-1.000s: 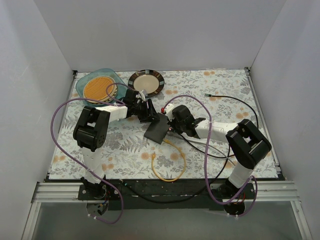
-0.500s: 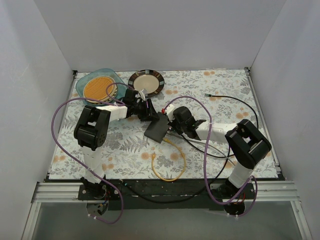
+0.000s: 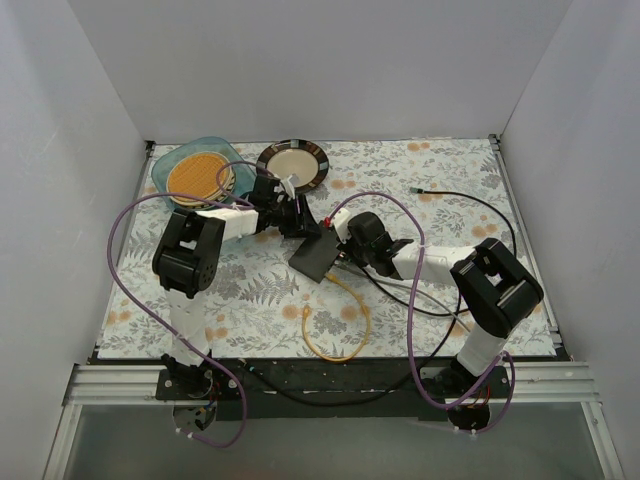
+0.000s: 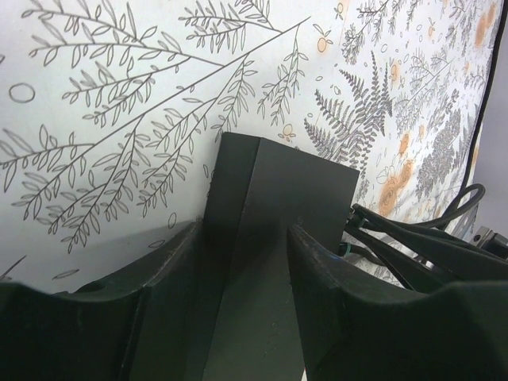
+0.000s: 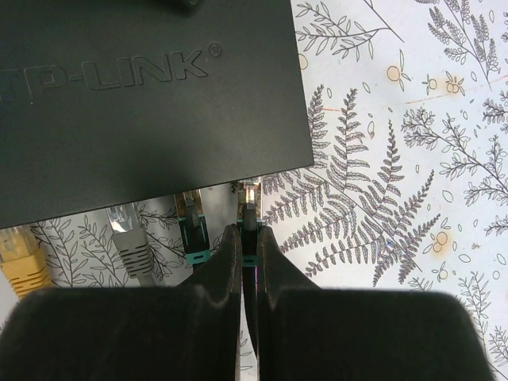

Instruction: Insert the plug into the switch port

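Note:
The dark grey switch is lifted at a tilt; its TP-LINK top fills the right wrist view. My left gripper is closing on its far end, the fingers either side of the box. My right gripper is shut on a clear-tipped plug with a teal boot on a dark cable, its tip at the port edge. The yellow plug sits at the same edge, far left; its cable loops on the table. The sockets are hidden under the box.
A grey plug and a second teal-booted plug also sit at the port edge. A blue dish with an orange disc and a dark plate stand at the back. Black cables trail to the right. White walls enclose the table.
Both grippers and the switch have shifted slightly towards the back. The left gripper has closed in a little on the box's edge.

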You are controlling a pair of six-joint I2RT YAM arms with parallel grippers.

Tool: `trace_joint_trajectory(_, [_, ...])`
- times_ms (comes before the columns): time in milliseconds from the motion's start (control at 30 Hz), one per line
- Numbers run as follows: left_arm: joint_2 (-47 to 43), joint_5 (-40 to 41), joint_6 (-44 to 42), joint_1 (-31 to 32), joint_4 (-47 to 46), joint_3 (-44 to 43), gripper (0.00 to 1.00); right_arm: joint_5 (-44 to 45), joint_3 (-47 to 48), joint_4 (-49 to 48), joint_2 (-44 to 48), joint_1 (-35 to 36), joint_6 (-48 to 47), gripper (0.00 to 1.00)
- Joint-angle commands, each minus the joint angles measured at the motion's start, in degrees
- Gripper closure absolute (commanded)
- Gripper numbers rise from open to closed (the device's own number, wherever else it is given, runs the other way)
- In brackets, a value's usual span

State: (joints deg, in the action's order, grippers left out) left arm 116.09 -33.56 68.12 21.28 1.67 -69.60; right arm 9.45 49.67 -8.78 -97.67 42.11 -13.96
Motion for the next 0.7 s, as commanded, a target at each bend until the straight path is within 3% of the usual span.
trace_joint_trajectory(0, [1.50, -7.75, 0.09, 5.70, 0.87, -2.38, 0.56, -6.73, 0.16, -10.29, 1.16, 1.75, -0.28, 0.99])
trace_joint_trajectory(667, [3.61, -11.35, -3.16, 9.39, 3.69, -5.72, 0.58, -4.62, 1.30, -16.10, 0.99, 1.75, 2.18, 0.99])
